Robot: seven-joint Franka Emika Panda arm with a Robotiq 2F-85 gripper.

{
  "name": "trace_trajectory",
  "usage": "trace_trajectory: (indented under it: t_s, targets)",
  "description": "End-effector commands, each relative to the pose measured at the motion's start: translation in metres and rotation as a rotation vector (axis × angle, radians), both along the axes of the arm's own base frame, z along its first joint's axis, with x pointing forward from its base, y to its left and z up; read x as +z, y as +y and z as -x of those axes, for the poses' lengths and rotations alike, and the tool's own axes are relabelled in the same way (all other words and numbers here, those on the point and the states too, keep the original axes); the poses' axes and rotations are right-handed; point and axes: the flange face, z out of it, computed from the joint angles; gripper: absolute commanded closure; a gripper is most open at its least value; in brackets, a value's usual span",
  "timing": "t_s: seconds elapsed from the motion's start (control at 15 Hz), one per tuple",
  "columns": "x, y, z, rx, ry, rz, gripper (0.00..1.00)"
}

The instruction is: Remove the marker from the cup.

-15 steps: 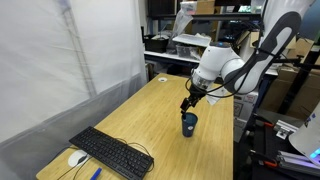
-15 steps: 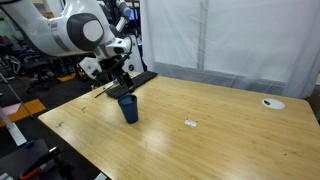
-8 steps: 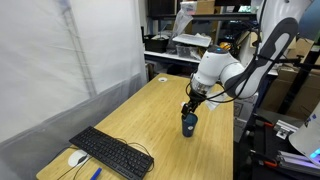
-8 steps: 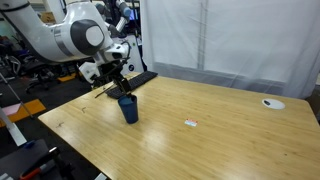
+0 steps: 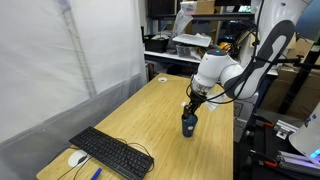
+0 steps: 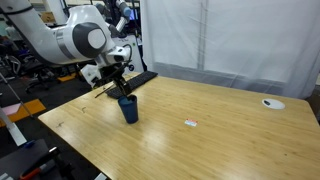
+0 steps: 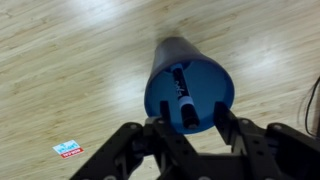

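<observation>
The dark blue cup [image 5: 189, 124] stands upright on the wooden table, near its edge on the robot's side; it also shows in an exterior view [image 6: 128, 108]. In the wrist view I look down into the cup [image 7: 205, 75]. A black marker [image 7: 181, 92] leans inside, its top end poking above the rim. My gripper [image 7: 192, 104] hangs straight over the cup [image 5: 190, 107] [image 6: 122, 90]. Its two fingers stand one on each side of the marker's top. The jaws are half closed, with a gap still showing beside the marker.
A black keyboard [image 5: 112, 153] and a white cable-hole cover lie at one end of the table. A small red and white sticker [image 7: 68, 148] [image 6: 190, 123] lies on the wood near the cup. A white disc [image 6: 271, 103] sits far off.
The jaws have narrowed from wide open towards the marker's top. The hand has sunk slightly over the cup. The cup and marker have not moved.
</observation>
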Motion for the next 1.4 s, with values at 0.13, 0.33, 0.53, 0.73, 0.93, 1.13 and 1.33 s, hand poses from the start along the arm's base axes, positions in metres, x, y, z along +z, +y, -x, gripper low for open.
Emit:
trace_trajectory:
  t_s: [0.13,0.33,0.53,0.73,0.93,1.13,1.33]
  targets:
    - [0.001,0.009,-0.004,0.016,-0.013,0.004,0.64]
    - [-0.001,0.010,-0.003,0.021,-0.010,0.003,0.65]
    - [-0.006,0.008,-0.004,0.022,-0.004,0.003,0.60]
    - [-0.014,0.009,-0.008,0.030,0.000,0.003,0.58]
    - [-0.019,0.010,-0.014,0.034,0.003,0.005,0.76]
    - [-0.022,0.010,-0.020,0.035,0.000,0.009,0.79]
    - [-0.026,0.008,-0.024,0.033,0.002,0.014,0.65]
